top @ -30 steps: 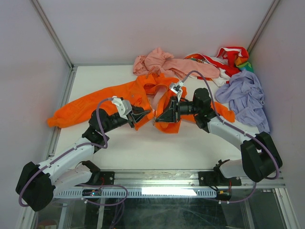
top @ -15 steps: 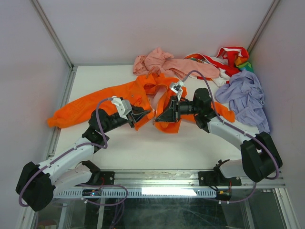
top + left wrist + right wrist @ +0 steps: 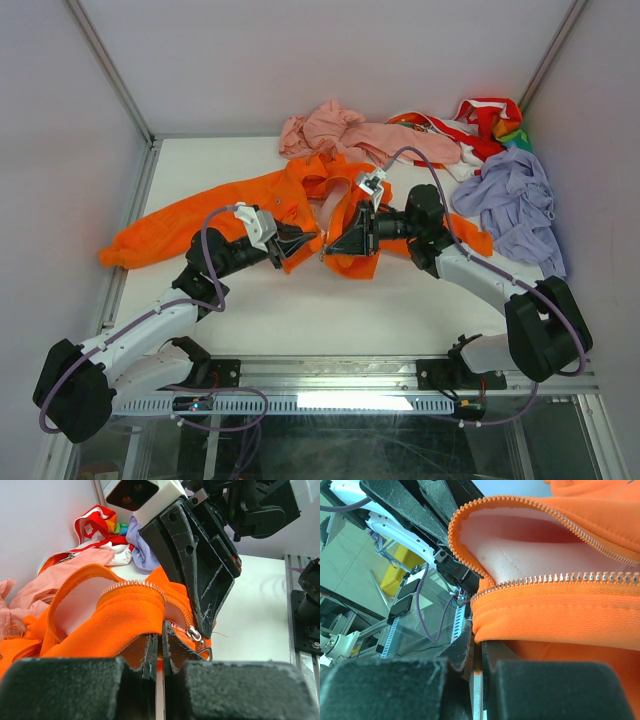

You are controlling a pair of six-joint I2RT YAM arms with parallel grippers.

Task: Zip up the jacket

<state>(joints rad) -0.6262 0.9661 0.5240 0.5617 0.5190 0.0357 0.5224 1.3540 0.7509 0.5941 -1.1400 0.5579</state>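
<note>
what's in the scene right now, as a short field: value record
jacket: orange, lying on the table, front open
zipper: undone, teeth apart, pale lining showing
slider: low on one front edge, near both grippers
left gripper: shut on the jacket
right gripper: shut on the jacket
other clothes: pink garment, lilac garment, red-and-white garment, all along the far side

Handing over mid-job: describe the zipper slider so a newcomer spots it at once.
Find the orange jacket across the middle of the table, then its near hem, gripped by the left gripper and right gripper. In the left wrist view the slider ends the row of silver teeth: the only small shiny metal lump on orange cloth.
</note>
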